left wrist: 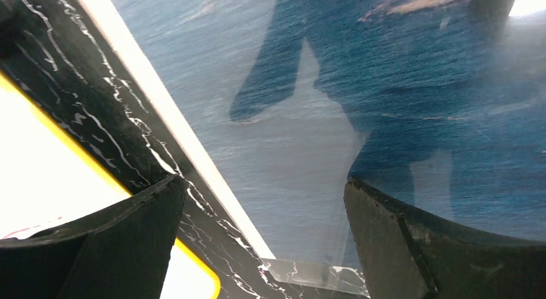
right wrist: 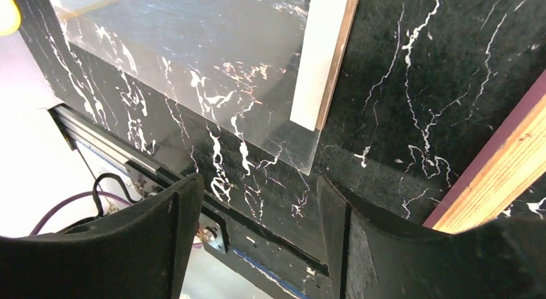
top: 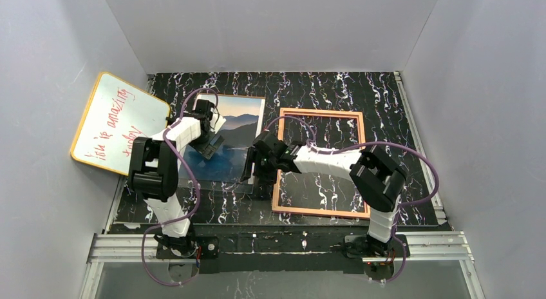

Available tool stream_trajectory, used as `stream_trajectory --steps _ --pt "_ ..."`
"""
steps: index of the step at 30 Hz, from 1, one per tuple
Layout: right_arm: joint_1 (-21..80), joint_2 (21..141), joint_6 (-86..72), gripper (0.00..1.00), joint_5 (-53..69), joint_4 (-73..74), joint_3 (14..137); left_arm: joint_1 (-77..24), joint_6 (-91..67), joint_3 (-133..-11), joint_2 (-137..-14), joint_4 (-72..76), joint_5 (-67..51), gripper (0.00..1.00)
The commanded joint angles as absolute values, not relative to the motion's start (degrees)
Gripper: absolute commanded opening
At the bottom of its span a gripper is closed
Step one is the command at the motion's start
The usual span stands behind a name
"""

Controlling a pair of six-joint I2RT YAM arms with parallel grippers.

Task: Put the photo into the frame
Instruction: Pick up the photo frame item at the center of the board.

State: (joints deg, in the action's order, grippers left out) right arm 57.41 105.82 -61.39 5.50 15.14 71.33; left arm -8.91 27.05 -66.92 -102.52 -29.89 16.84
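The right gripper (right wrist: pixel 257 189) hangs low over the black marbled table (right wrist: pixel 418 86). Its two dark fingers (right wrist: pixel 161 247) stand well apart and nothing is between them. Above them lies a clear sheet (right wrist: pixel 257 138), and its corner sticks out over the bare table. Under this sheet the white margin of the photo (right wrist: pixel 322 60) shows, with a thin brown edge along its right side. At the right, apart from the sheet, a piece of the frame (right wrist: pixel 496 183) shows, orange-tan with a purple-pink rim. At the lower left are a metal rail (right wrist: pixel 129 157) and a purple cable (right wrist: pixel 58 205).
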Motion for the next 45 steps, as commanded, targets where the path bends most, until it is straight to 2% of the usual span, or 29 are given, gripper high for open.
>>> stream_trajectory --steps 1,20,28,36,45 --pt "58.35 106.0 -65.55 0.72 2.87 12.73 68.91 -8.96 28.14 -63.32 -98.35 -26.14 18.31 0.92" --pt "60.54 109.73 -72.1 0.61 8.93 -3.13 62.05 -8.96 27.93 -61.16 -99.74 -26.34 16.41 0.93" --pt "60.52 104.64 -70.71 0.48 5.48 -7.71 60.61 -8.96 28.16 -61.77 -99.87 -27.15 16.35 0.98" --pt "60.53 99.16 -73.35 0.47 3.53 -22.81 52.69 -8.96 29.09 -62.05 -98.81 -27.9 16.26 0.98" --pt "60.54 103.45 -74.81 0.51 4.5 -24.39 53.65 -8.96 29.6 -62.06 -98.55 -29.23 15.75 0.98"
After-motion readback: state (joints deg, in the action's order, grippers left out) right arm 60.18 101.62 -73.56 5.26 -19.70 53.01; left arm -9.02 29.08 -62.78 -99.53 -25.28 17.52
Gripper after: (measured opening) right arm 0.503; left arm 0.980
